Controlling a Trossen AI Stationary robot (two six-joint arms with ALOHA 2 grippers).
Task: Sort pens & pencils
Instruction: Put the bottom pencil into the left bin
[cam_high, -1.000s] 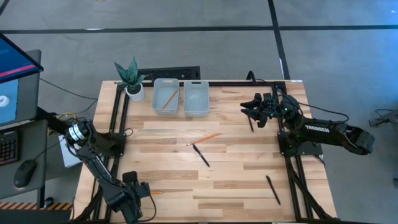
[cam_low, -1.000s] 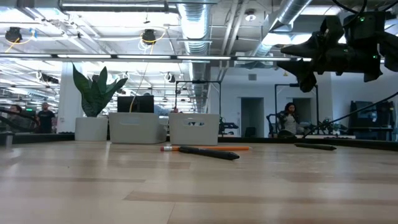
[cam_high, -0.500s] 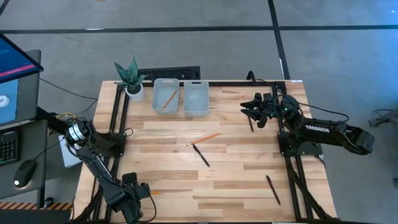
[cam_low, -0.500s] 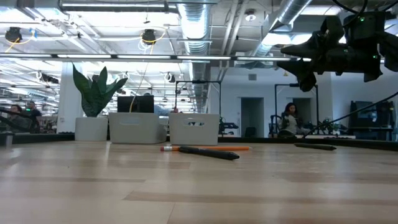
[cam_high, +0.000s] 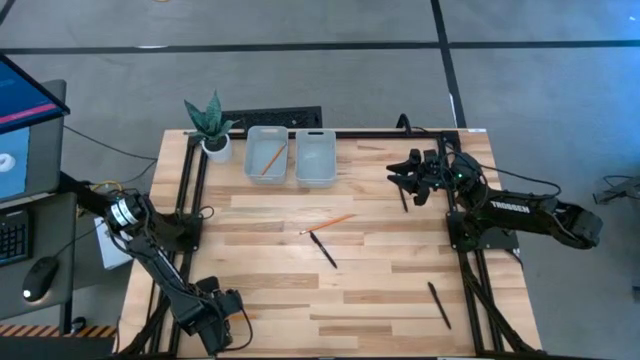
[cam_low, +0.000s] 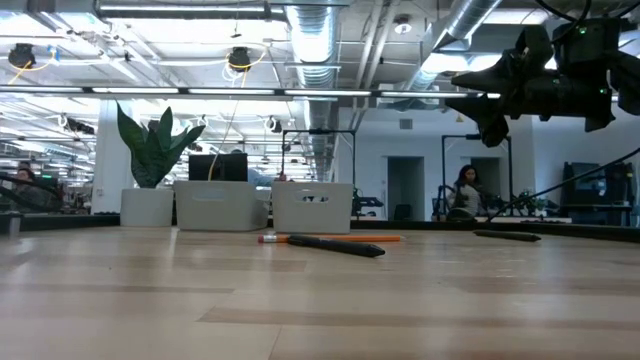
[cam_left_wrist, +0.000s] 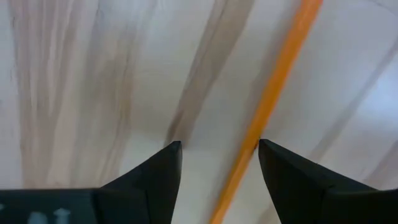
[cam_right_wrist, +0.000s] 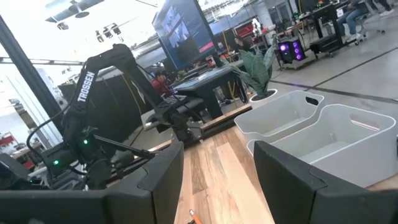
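My left gripper (cam_high: 232, 316) is low over the table's near left corner, open. In the left wrist view (cam_left_wrist: 217, 146) an orange pencil (cam_left_wrist: 273, 81) lies on the wood between its fingers, close beside one of them. Another pencil (cam_high: 328, 223) and a black pen (cam_high: 322, 248) lie mid-table, touching end to end. A third pencil (cam_high: 268, 158) lies in the left bin. A second pen (cam_high: 439, 304) lies near the right near corner. My right gripper (cam_high: 408, 176) hangs open above the third pen (cam_high: 403, 198). My left gripper comes down from above, its fingers astride the pencil lying flat on the table. The pencil's shaft (cam_left_wrist: 252, 149) runs right beside one fingertip (cam_left_wrist: 267, 155). I cannot tell whether it touches.
Two pale bins (cam_high: 267, 172) (cam_high: 316, 178) stand side by side at the far edge, with a potted plant (cam_high: 210, 125) to their left. Black frame rails run along the table's left and right sides. Bare wood lies between the mid-table pen and the near edge.
My left gripper has moved a little toward the table's right, over the pencil at the near left corner, which it now partly hides in the high view. The right arm and the other pens and pencils have stayed put.
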